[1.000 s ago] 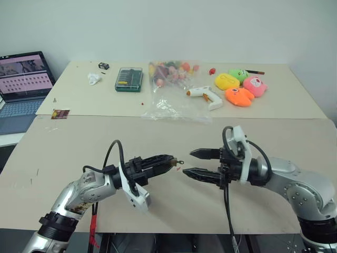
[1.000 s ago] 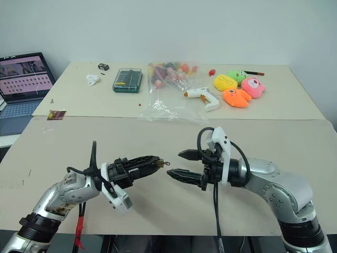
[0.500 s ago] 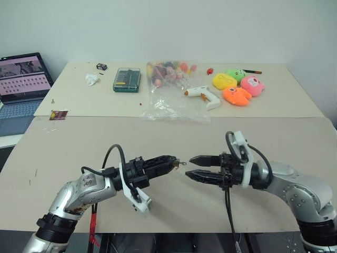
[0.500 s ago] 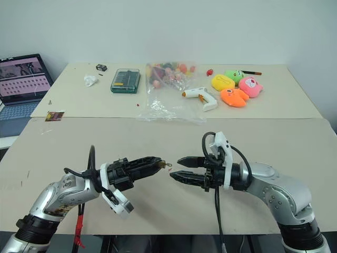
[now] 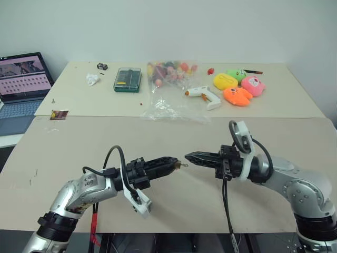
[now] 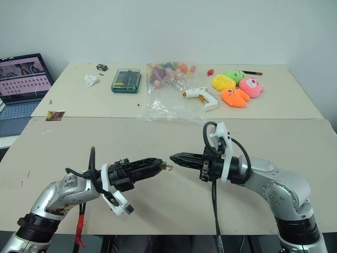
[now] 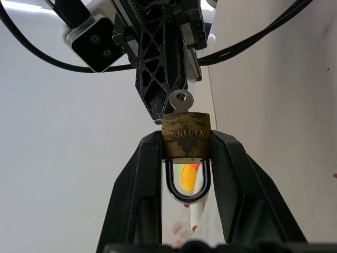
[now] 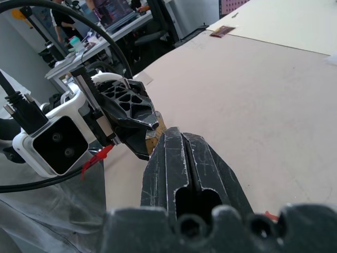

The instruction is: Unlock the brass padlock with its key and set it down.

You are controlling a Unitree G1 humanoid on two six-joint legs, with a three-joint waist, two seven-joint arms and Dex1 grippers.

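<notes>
My left gripper (image 5: 171, 162) points level to the right and is shut on the brass padlock (image 7: 185, 134), a small gold body squeezed between its two fingers, with the silvery shackle (image 7: 187, 187) turned back toward the wrist. A small silver key (image 7: 181, 100) sticks out of the padlock's far end. My right gripper (image 5: 188, 156) faces it from the right, fingers pressed together, with nothing between them. Its tips sit right beside the key's ring, a little above it in the eye views; whether they touch I cannot tell. Both hands hover above the near beige table (image 5: 79, 142).
On the far table stand a green screwdriver case (image 5: 128, 79), a clear bag of colourful toys (image 5: 171, 79), a white glue gun (image 5: 206, 96) and several plush toys (image 5: 239, 87). A laptop (image 5: 21, 79) stands at the far left. A small card (image 5: 59, 114) lies near the table seam.
My right gripper's fingers have gone from wide open to fully shut, the tips ending just by the key. The left gripper has kept still with the padlock.
</notes>
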